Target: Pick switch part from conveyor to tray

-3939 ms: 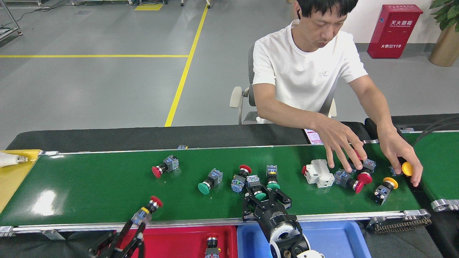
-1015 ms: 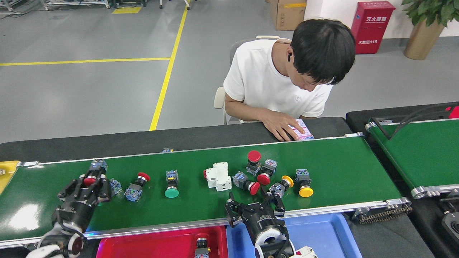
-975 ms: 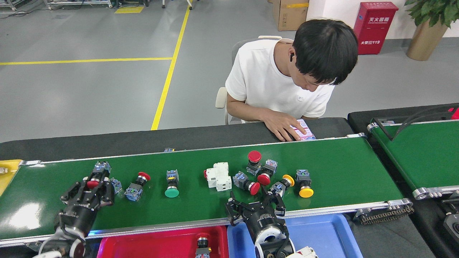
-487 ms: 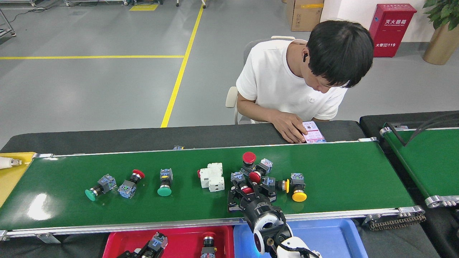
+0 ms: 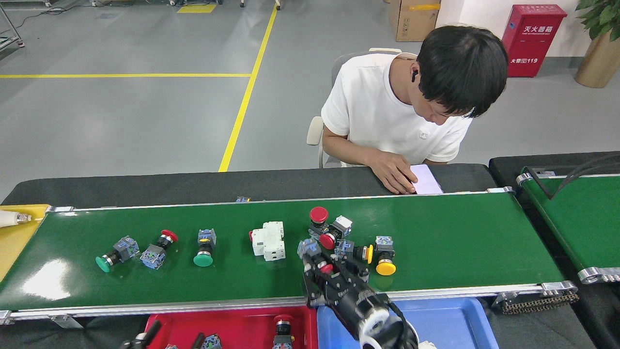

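Note:
The conveyor (image 5: 460,242) runs across the head view with several switch parts on it. A cluster with red and yellow caps lies at its middle, around a red mushroom switch (image 5: 318,214). My right gripper (image 5: 334,277) reaches over the near rail and is shut on a small red-capped switch part (image 5: 325,268). At the bottom left, my left gripper (image 5: 174,335) is open low over the red tray (image 5: 242,322). A blue-bodied switch part (image 5: 210,341) lies in the tray beside its fingers. Another switch part (image 5: 283,332) stands in the red tray. The blue tray (image 5: 445,320) is on the right.
A white breaker (image 5: 268,241) and three more switches, two of them with green caps (image 5: 203,259), lie left of the cluster. A person sits across the belt with a hand (image 5: 395,174) on a white card. A narrower green belt (image 5: 581,218) stands at the right, a yellow surface (image 5: 19,237) at the left.
The parts on the belt have drifted left. My right gripper has drawn back toward me with the red-capped switch part. The left gripper has let its switch go into the red tray.

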Action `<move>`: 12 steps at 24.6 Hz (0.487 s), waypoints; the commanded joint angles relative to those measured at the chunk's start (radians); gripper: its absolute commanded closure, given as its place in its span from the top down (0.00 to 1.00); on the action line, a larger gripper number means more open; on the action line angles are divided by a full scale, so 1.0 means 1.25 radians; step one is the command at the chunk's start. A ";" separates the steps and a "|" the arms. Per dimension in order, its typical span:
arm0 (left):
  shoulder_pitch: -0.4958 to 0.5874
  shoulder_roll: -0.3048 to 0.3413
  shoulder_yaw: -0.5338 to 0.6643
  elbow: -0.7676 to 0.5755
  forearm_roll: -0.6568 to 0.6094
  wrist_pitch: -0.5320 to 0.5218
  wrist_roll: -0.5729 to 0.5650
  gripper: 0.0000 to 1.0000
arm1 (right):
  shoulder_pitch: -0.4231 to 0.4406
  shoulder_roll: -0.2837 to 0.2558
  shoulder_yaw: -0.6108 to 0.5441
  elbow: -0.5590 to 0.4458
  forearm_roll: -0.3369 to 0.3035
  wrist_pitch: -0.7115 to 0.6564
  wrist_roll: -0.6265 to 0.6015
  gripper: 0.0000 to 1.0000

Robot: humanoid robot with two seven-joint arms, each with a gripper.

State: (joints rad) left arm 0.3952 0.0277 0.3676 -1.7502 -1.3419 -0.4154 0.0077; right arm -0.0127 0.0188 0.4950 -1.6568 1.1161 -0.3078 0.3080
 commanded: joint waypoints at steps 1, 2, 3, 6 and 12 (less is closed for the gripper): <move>-0.016 0.006 0.037 0.011 0.005 0.010 -0.018 1.00 | 0.002 0.001 -0.002 -0.015 -0.003 -0.092 0.019 0.70; -0.035 0.009 0.038 0.023 0.002 0.013 -0.018 1.00 | -0.001 0.001 -0.002 -0.015 -0.002 -0.092 0.031 1.00; -0.052 0.010 0.038 0.029 -0.001 0.017 -0.021 1.00 | -0.001 0.001 -0.002 -0.015 -0.002 -0.099 0.037 0.99; -0.131 0.027 0.036 0.078 -0.057 0.042 -0.023 1.00 | -0.013 0.013 -0.002 -0.010 -0.002 -0.091 0.043 0.99; -0.355 0.065 0.031 0.335 -0.171 0.076 -0.017 1.00 | -0.061 0.066 -0.103 -0.007 0.004 0.009 0.038 0.99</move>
State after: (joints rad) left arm -0.0210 0.0861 0.4042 -1.3574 -1.5498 -0.3343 -0.0266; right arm -0.0614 0.0814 0.4012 -1.6501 1.1203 -0.3555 0.3585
